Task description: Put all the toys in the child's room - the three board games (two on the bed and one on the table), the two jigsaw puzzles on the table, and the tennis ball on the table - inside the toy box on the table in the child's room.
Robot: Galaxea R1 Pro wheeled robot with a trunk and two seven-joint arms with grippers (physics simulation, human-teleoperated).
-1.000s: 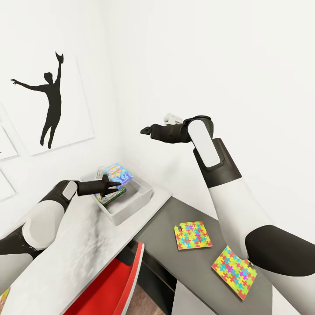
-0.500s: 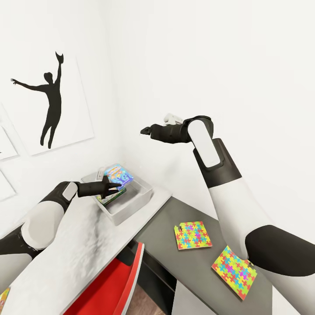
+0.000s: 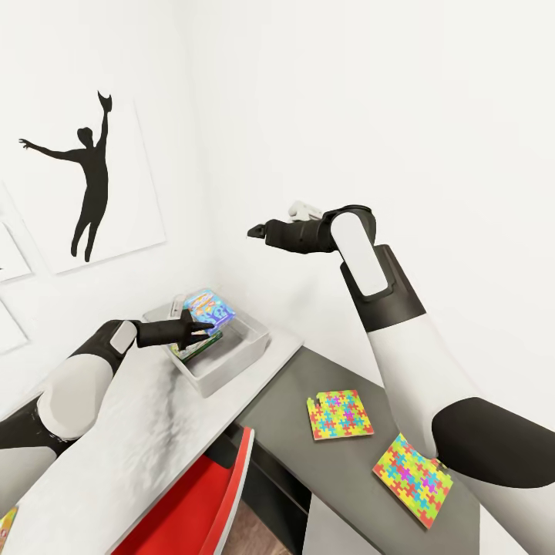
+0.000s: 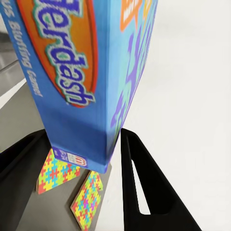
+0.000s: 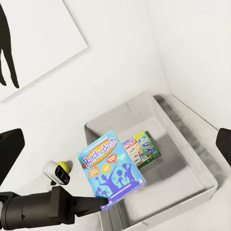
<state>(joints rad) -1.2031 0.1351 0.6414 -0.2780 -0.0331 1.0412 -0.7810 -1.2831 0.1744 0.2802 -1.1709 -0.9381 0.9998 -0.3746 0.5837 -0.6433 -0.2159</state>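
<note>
1. The blue board game (image 5: pixel 111 171) is pinched by one edge in the left gripper (image 3: pixel 202 327), held tilted above the toy box (image 3: pixel 245 351), not yet lying in it.
2. A green-edged board game (image 5: pixel 141 149) already lies flat on the toy box's floor, so one toy looks delivered and a second is about to be.
3. The tennis ball (image 5: pixel 62 166) sits on the table (image 3: pixel 146 432) just outside the toy box, near the left arm.
4. Two jigsaw puzzles (image 3: pixel 340 413) lie on the dark cabinet top, well apart from the toy box, untouched.
5. The right gripper (image 3: pixel 257 230) hangs high above the toy box, its fingers spread and holding nothing.
6. By this reckoning, the ball, both puzzles and a third game remain.
</note>
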